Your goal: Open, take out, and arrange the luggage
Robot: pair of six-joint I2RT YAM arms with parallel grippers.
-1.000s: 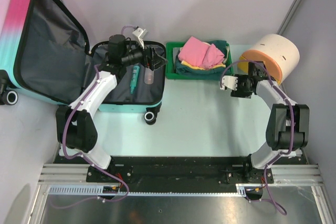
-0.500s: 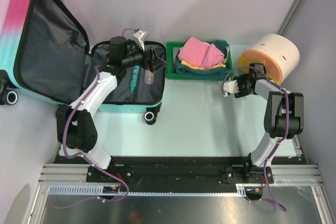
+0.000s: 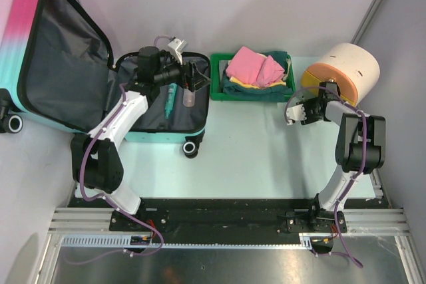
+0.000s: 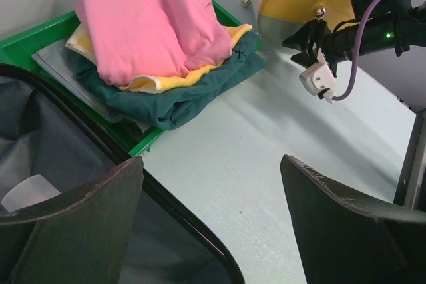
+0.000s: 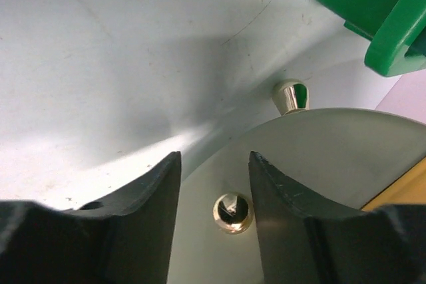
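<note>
The luggage (image 3: 26, 11) lies open at the far left, its pink-to-teal lid raised and its dark grey lining (image 3: 150, 108) bare. A teal stick-like item (image 3: 172, 98) and a clear bottle (image 3: 188, 96) rest inside. My left gripper (image 3: 198, 74) hovers open over the case's right rim, and in the left wrist view my left gripper (image 4: 212, 164) spans the black zipper edge (image 4: 186, 224) with nothing held. My right gripper (image 3: 293, 112) is against the white-and-orange cylinder (image 3: 346, 68). In the right wrist view my right gripper (image 5: 214, 157) stands part open with a brass knob (image 5: 233, 213) between its fingers.
A green tray (image 3: 217, 91) of folded clothes, a pink one (image 3: 253, 64) on top, stands between the luggage and the cylinder. The left wrist view shows the tray (image 4: 26, 41) and pink cloth (image 4: 146, 24) close by. A second brass knob (image 5: 291, 96) sits on the cylinder's rim.
My right gripper has shifted right toward the cylinder's face and its jaws have narrowed; its elbow swung in. The left arm has barely moved.
</note>
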